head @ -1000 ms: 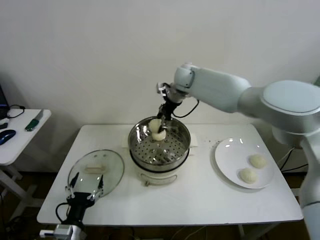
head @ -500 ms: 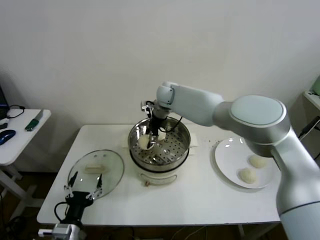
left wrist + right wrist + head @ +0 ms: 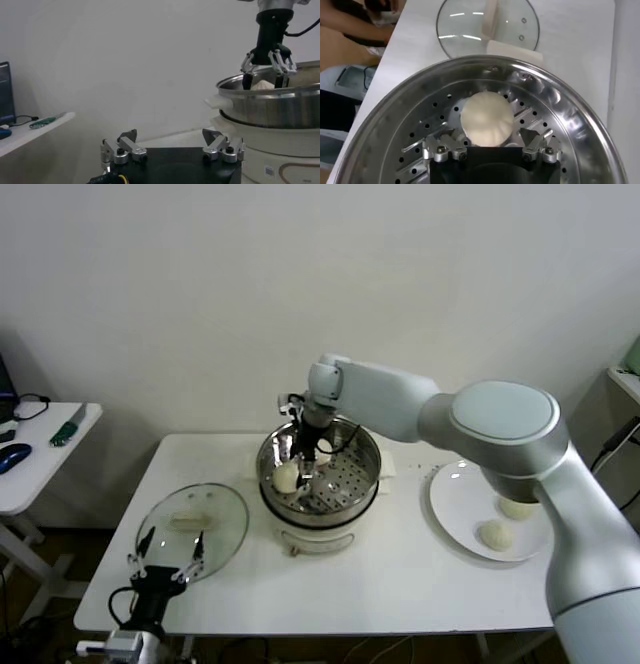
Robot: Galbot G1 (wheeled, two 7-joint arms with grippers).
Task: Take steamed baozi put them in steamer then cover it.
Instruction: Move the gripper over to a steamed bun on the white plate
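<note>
Since the earlier frames, the right gripper (image 3: 300, 467) has been lowered from above the rim into the steamer (image 3: 352, 446), at its left inner side. It is being held pointing straight down from a bent arm reaching across the counter (image 3: 400, 569). Its jaws are being kept spread, with a steamed baozi (image 3: 486, 117) lying between and just beyond them on the perforated bottom, apart from both. A second bun can be partly made out inside. The left gripper (image 3: 166, 569) is being held low at the near counter edge, jaws spread, with the cover (image 3: 190, 529) lying flat just ahead of them. Two more buns (image 3: 506, 522) are being left on the white plate (image 3: 455, 509), well right of the right jaws. No writing can be read.
</note>
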